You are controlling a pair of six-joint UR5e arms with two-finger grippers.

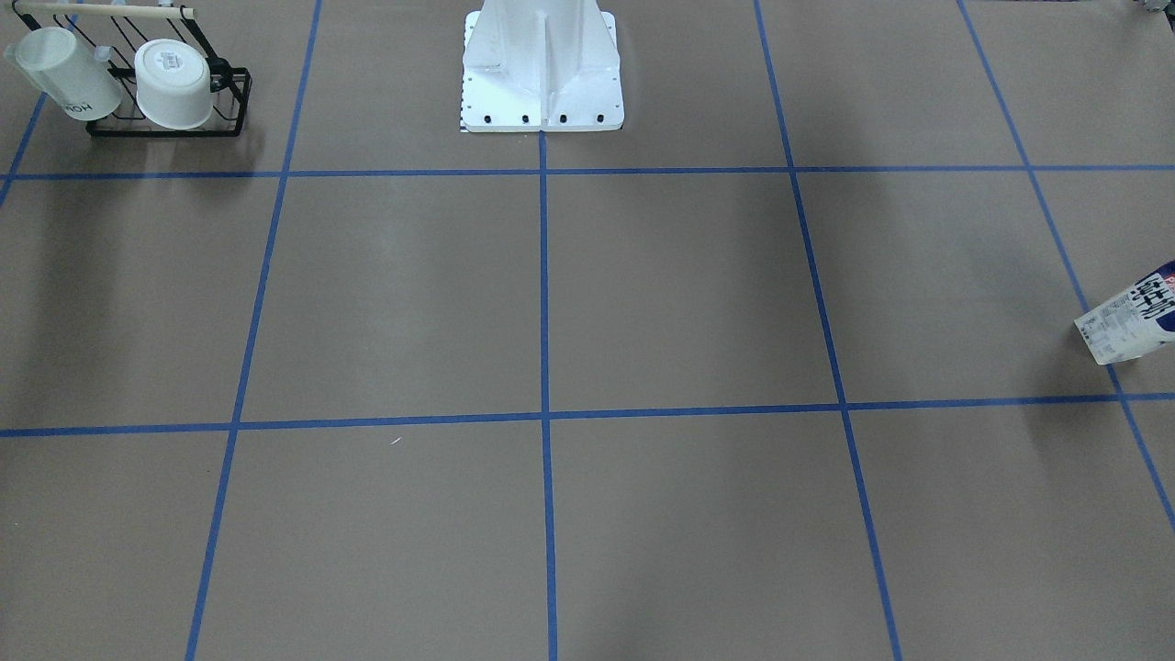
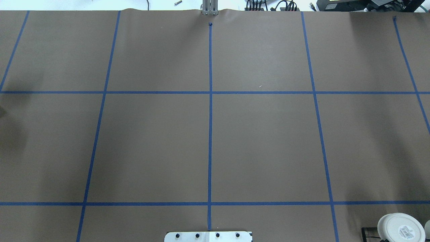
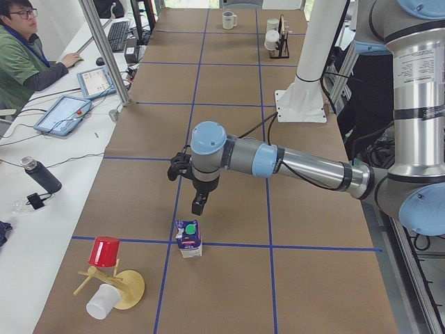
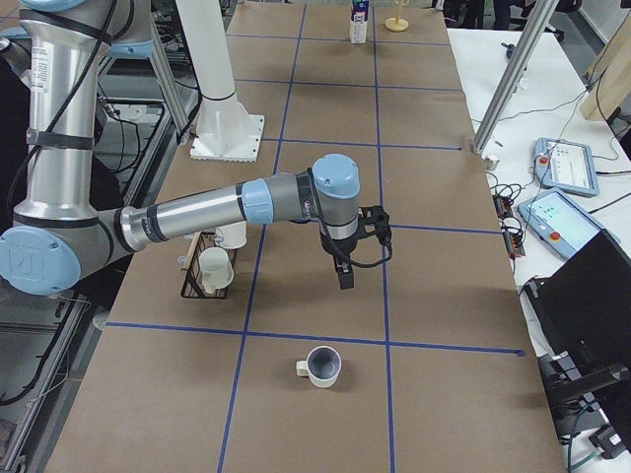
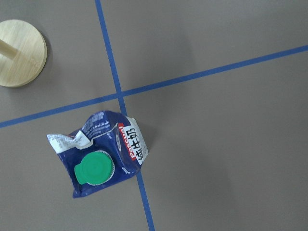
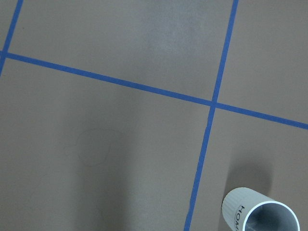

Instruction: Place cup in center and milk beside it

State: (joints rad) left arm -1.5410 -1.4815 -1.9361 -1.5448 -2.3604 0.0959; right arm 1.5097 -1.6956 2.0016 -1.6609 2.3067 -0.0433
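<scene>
Both placements are outstanding: neither task object stands in the center (image 2: 262,148), a flat, matte brown sheet crossed by thin blue tape lines (image 2: 210,134). The milk carton (image 5: 103,154) stands upright on a tape crossing near the table's end on the robot's left, well apart from the middle stretch. It is a coated paperboard box with a creased navy top, a white printed lower part, a red brand band and a round, ribbed green cap. The left gripper (image 3: 197,207) hangs just above the carton and clear of it. The cup (image 4: 322,367) stands mouth-up at the opposite end of the table, a short pale cylinder with a dark interior and a small loop handle. The right gripper (image 4: 344,276) hovers near it without touching. Each gripper shows only in a side view, so whether the jaws are spread or pressed together cannot be told. As a judgement, both grasps, both carries and both set-downs are yet to come.
</scene>
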